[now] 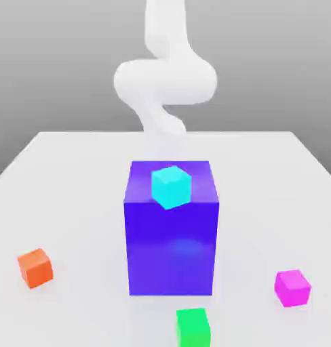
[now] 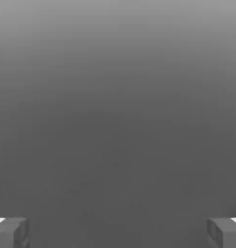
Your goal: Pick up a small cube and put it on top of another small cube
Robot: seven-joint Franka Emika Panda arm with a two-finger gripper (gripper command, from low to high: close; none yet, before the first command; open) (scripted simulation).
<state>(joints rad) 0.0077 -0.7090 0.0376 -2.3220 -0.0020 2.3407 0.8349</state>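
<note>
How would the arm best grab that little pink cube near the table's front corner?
From straight above, jaws closing on two opposite upright faces of the small magenta cube. It sits flat on the white table with open space all around, away from the big blue block.

Cyan cube atop big blue block

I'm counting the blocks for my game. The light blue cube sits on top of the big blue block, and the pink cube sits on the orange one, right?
Not quite. In the exterior view the pink cube sits alone on the table, far from the orange cube. The light blue cube is on the big blue block.
</note>
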